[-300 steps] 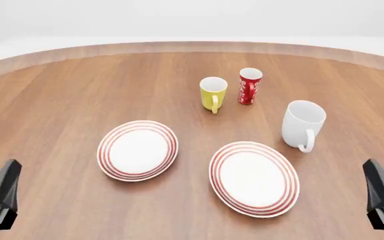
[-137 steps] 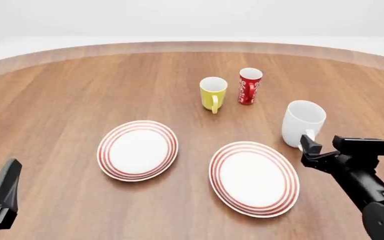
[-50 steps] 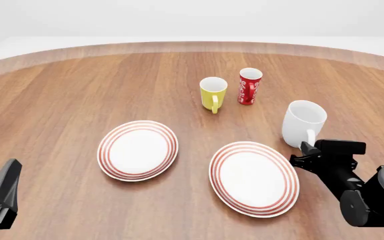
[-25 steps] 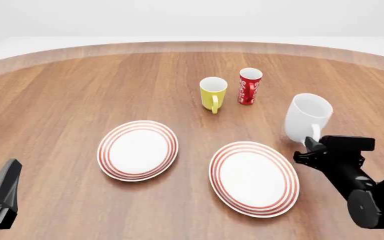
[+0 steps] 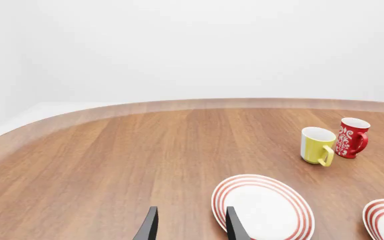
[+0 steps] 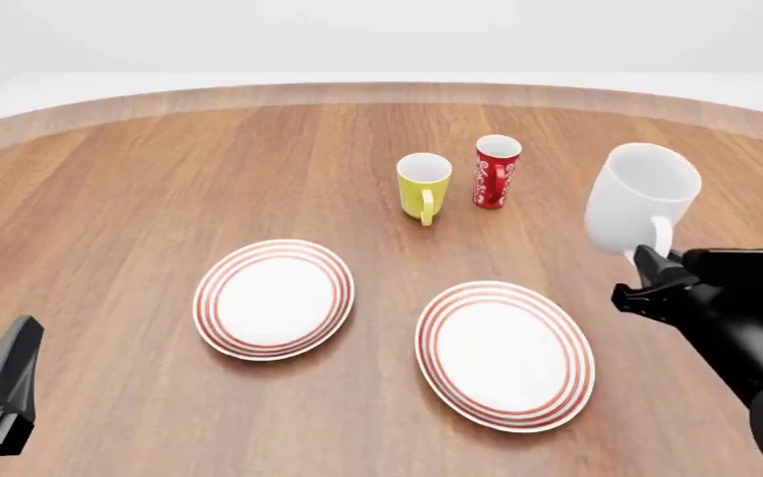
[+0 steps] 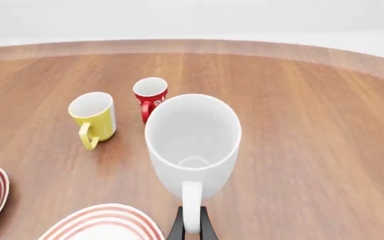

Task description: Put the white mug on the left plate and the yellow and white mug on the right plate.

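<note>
**White mug lifted; both plates bare**

Right hand: clamped on the white mug handle, held above the worktop, far right. Left hand: parted, idle. Yellow and white mug: far centre, unmoved. Left plate, right plate: unfilled.

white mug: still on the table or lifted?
Lifted. The white mug hangs above the wood, its handle pinched in the right gripper.

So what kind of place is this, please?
Probably a simulated tabletop test scene, not a real room: a bare wooden table against a blank white backdrop, holding only two ringed plates and three cups, with the right gripper holding the white mug by its handle.
</note>
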Controlling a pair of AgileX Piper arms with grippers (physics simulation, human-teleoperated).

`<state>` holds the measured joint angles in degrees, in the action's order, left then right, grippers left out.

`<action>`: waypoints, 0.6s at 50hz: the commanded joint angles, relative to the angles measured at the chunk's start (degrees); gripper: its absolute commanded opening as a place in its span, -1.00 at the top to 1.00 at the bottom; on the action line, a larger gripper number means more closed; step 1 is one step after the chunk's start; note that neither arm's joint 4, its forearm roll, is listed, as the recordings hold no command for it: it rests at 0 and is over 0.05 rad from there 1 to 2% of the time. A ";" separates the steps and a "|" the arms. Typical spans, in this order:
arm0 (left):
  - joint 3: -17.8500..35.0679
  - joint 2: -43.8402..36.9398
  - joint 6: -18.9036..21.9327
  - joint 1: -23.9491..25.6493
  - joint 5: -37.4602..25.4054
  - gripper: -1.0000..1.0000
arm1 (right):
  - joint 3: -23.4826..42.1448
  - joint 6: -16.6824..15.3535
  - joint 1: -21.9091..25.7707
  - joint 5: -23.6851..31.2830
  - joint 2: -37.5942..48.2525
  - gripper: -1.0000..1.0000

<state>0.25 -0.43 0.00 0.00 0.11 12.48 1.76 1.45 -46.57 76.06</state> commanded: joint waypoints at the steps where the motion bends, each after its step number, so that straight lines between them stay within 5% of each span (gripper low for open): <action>1: 0.00 0.00 0.00 0.00 0.00 -1.00 | -0.29 -0.45 1.68 10.73 -13.95 1.00; 21: 0.00 0.00 0.00 0.00 0.00 -1.00 | 2.70 -2.78 7.74 24.09 -26.29 1.00; 30: 0.00 0.00 0.00 0.00 0.00 -1.00 | 5.10 -3.20 11.69 25.89 -25.82 1.00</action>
<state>0.25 -0.43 0.00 0.00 0.11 15.59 -1.09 9.61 -24.44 52.82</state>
